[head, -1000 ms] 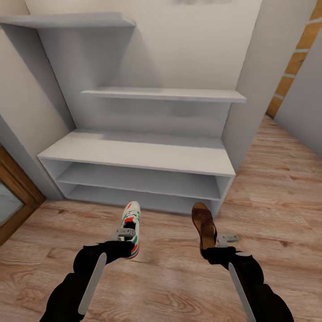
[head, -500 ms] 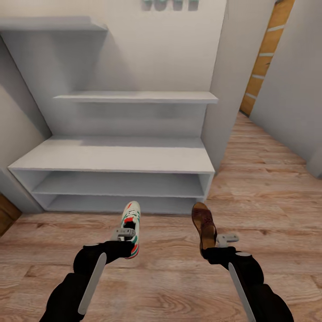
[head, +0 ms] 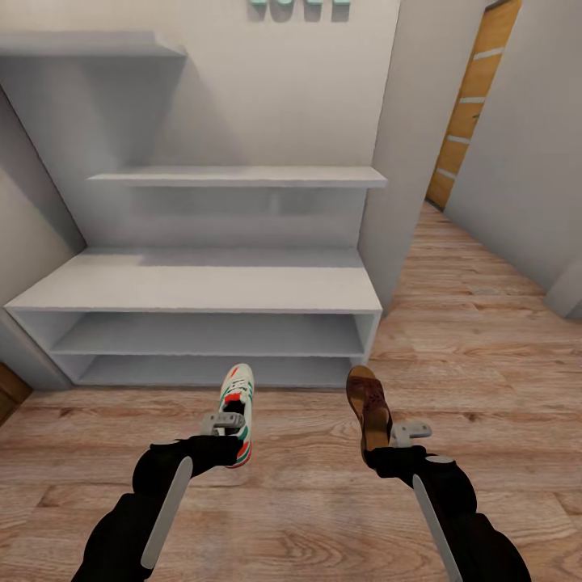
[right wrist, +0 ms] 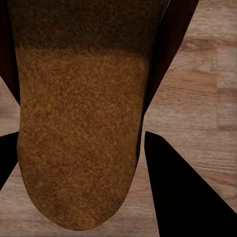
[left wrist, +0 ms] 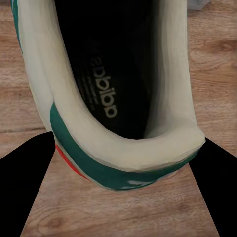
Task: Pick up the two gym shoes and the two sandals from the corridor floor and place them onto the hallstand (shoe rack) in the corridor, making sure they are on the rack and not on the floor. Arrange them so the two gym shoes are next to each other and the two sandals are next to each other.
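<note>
Light brown wood-plank corridor floor (head: 485,388) runs across the lower frame, with a light grey hallstand of two open low shelves (head: 202,323) filling the upper left under mint wall letters (head: 299,8). In the lower centre the left pincer (head: 220,430) is clamped on the heel of a white lace-up gym shoe with green stripes and red-orange accents (head: 238,404), held above the floor, toe toward the hallstand. Just right of it the right pincer (head: 390,440) is clamped on the heel of a dark brown leather sandal with a tan footbed (head: 368,404), likewise off the floor and short of the rack.
</note>
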Robot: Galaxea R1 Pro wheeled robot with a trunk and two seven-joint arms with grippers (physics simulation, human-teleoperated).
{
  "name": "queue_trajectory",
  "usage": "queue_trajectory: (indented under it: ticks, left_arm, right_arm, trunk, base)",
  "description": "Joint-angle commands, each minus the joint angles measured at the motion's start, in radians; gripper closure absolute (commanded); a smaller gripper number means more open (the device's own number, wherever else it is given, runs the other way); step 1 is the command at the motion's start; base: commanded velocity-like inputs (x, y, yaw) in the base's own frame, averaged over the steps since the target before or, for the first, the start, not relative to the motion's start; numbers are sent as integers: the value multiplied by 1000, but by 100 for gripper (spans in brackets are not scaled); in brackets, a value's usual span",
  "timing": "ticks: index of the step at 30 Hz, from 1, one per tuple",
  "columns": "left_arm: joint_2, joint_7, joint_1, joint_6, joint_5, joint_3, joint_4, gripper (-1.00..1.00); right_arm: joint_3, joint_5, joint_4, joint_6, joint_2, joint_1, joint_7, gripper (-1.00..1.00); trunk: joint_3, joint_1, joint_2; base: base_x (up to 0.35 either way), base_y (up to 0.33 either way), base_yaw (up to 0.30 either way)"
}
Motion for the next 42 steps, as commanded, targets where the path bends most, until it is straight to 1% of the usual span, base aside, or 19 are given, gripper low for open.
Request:
queue_trajectory:
  ticks: [1, 12, 14, 15, 16, 17, 18, 19, 21, 22, 23, 24, 25, 29, 31, 33, 35, 42]
  left_arm:
    - [0, 1, -1, 4, 3, 0, -1, 100]
    - [0, 1, -1, 4, 3, 0, -1, 100]
    - [0, 1, -1, 4, 3, 0, -1, 100]
    - [0, 1, -1, 4, 3, 0, -1, 100]
    - [0, 1, -1, 4, 3, 0, 0, 100]
    - [0, 1, -1, 4, 3, 1, 0, 100]
    - [0, 1, -1, 4, 3, 1, 0, 100]
    - [0, 1, -1, 4, 3, 1, 0, 100]
    - [0, 1, -1, 4, 3, 2, 0, 100]
    - [-1, 1, -1, 4, 3, 2, 0, 100]
    - [-1, 1, -1, 4, 3, 2, 0, 100]
    - [-1, 1, -1, 4, 3, 2, 0, 100]
    - [-1, 1, -1, 4, 3, 2, 0, 100]
    - [-2, 3, -1, 4, 3, 1, 0, 100]
    - [-2, 6, -1, 4, 2, 2, 0, 100]
    - [-2, 7, -1, 3, 2, 2, 0, 100]
    - [-2, 7, -1, 3, 2, 2, 0, 100]
    - [0, 7, -1, 2, 2, 2, 0, 100]
  right_arm:
    - [0, -2, -1, 5, 0, -1, -2, 100]
    - [-4, -1, -1, 5, -1, -1, -6, 100]
    - [-10, -1, -1, 5, -2, -1, -8, 100]
    - [-20, -1, -1, 6, -3, -1, -8, 100]
    - [-44, -1, -1, 6, -4, -1, -9, 100]
    - [-82, -1, -1, 6, -4, -1, -9, 100]
    - [-107, -1, -1, 6, -4, -1, -9, 100]
    - [-163, 0, -1, 7, -4, -1, -10, 100]
    - [-289, 2, -1, 7, -4, -1, -9, 100]
    - [-320, 2, 0, 7, -3, -1, -9, 100]
    - [-375, 2, -1, 7, -3, -1, -9, 100]
    - [-421, 2, 0, 7, -4, -1, -9, 100]
    - [-439, 2, -1, 7, -4, -1, -9, 100]
    - [-497, 2, 0, 8, -7, -1, -8, 100]
    - [-510, 7, 0, 7, -12, -1, -9, 100]
    - [-514, 9, -1, 7, -24, -1, -8, 100]
    - [-513, 10, 0, 6, -30, -1, -7, 100]
    - [-510, 11, -2, 4, -33, -1, -3, 100]
  trunk:
    - [-1, 0, 0]
    - [-1, 0, 0]
    - [-1, 0, 0]
    - [-1, 0, 0]
    - [-1, 0, 0]
    - [-1, 0, 0]
    - [-1, 0, 0]
    - [-1, 0, 0]
    - [-1, 0, 0]
    - [-1, 0, 0]
    - [-1, 0, 0]
    - [-1, 0, 0]
    - [-1, 0, 0]
    - [-1, 0, 0]
    - [-1, 0, 0]
    - [-1, 0, 0]
    - [-1, 0, 0]
    - [-1, 0, 0]
  base:
    - [0, 0, 0]
    - [0, 0, 0]
    - [0, 0, 0]
    - [0, 0, 0]
    - [0, 0, 0]
    - [0, 0, 0]
    - [0, 0, 0]
    - [0, 0, 0]
    - [0, 0, 0]
    - [0, 0, 0]
    - [0, 0, 0]
    - [0, 0, 0]
    - [0, 0, 0]
    - [0, -35, 0]
    - [0, -139, 0]
    - [0, -84, 0]
    - [0, -34, 0]
    - [0, -7, 0]
